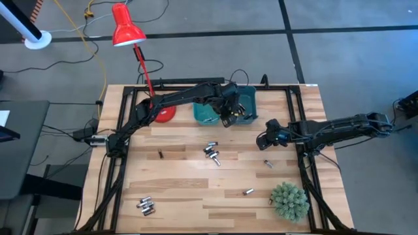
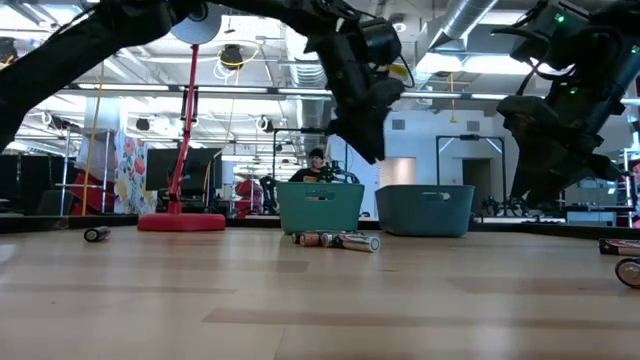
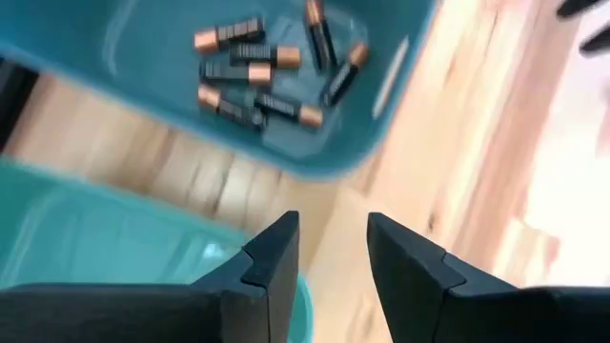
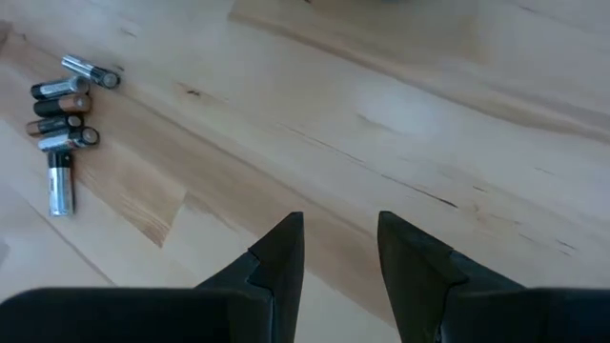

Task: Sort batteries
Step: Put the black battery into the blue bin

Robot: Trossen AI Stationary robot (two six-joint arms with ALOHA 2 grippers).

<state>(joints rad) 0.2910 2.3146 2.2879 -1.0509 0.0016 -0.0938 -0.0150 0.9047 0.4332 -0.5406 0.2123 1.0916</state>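
While poised above the two teal bins at the table's far edge, left gripper parted, holding nothing. Black-and-copper batteries lying inside one bin. Right gripper parted and bare, over wood right of centre. More cells scattered mid-table, others near front-left corner.

I note two bins side by side at the table's far edge, several batteries in one. Loose cells lie mid-table, more near the front left corner. A plant occupies the front right corner; a lamp stands left of the bins.
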